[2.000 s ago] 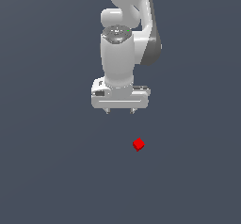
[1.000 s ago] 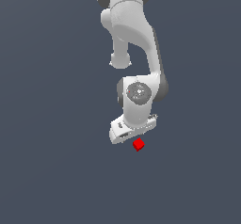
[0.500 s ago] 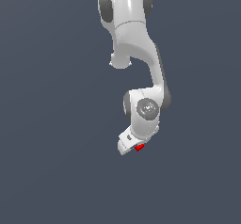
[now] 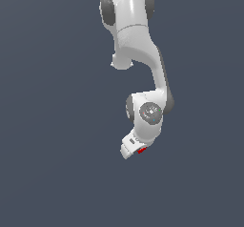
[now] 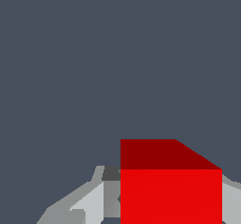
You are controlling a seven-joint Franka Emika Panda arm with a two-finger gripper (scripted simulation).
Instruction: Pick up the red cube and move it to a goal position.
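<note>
The red cube (image 5: 170,190) fills the space between my gripper's (image 5: 171,213) two grey fingers in the wrist view, and the finger pads (image 5: 110,197) lie against its sides. In the exterior view the white arm reaches down and the gripper (image 4: 135,151) covers the red cube (image 4: 141,150), of which only a small red sliver shows at the hand's lower edge. The gripper is shut on the cube. Whether the cube rests on the ground or hangs just above it cannot be told.
A plain dark grey-blue surface (image 4: 57,173) lies all around. No other object shows in either view.
The arm has come down and stretched toward the cube. The gripper went from above and apart from it to around it, and the cube is now almost hidden in the exterior view.
</note>
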